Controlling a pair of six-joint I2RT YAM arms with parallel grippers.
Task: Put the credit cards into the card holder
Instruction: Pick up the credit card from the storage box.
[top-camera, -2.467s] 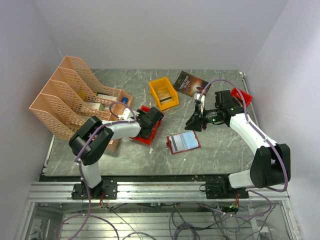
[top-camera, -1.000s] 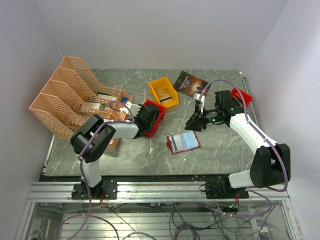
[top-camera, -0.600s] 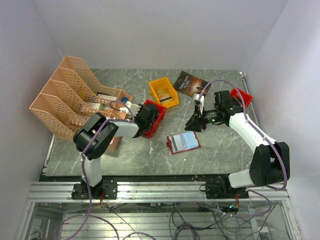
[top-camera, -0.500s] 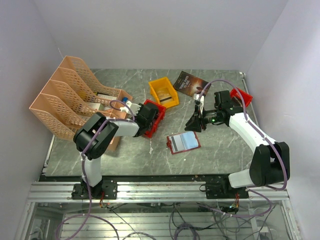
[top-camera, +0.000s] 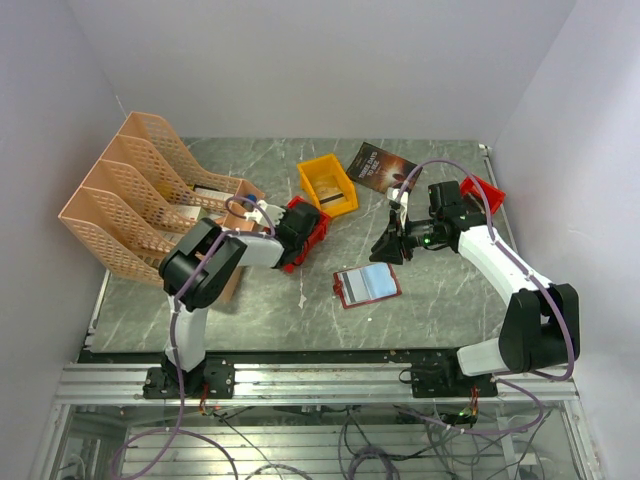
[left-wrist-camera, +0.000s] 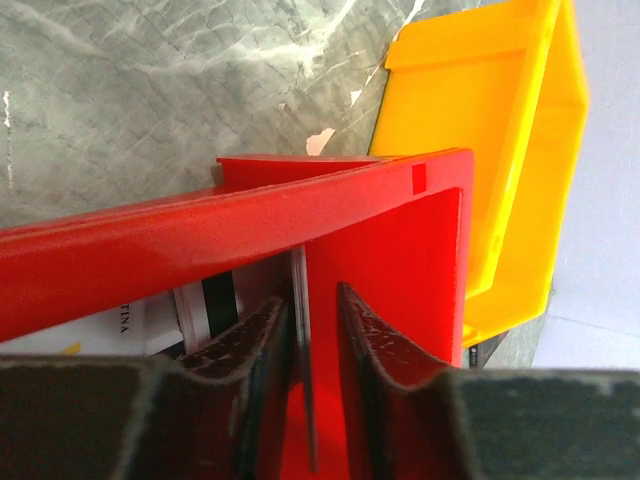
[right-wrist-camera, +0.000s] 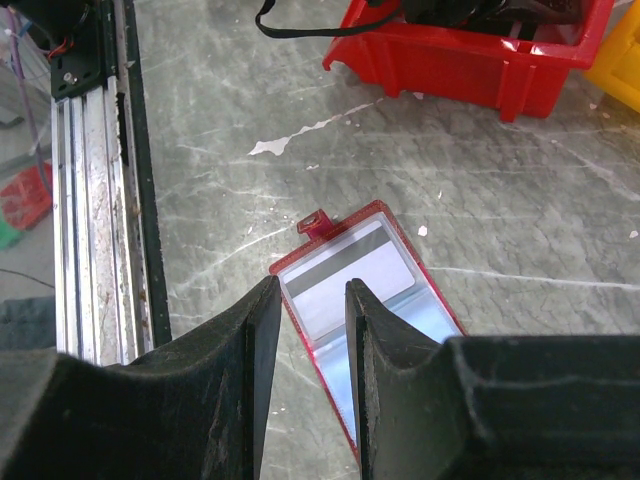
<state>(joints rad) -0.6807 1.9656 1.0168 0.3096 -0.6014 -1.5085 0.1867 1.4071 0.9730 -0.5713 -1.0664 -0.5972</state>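
Left gripper (left-wrist-camera: 305, 300), slightly apart, straddles an upright credit card (left-wrist-camera: 303, 400) in the red bin (left-wrist-camera: 390, 260); right gripper (right-wrist-camera: 312, 290) also apart.

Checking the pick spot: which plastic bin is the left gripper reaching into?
The red bin beside the yellow bin; the other red bin sits far right.

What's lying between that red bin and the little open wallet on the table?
Nothing solid. The right wrist view shows only bare marble table with a few white flecks between the red bin and the open card holder.
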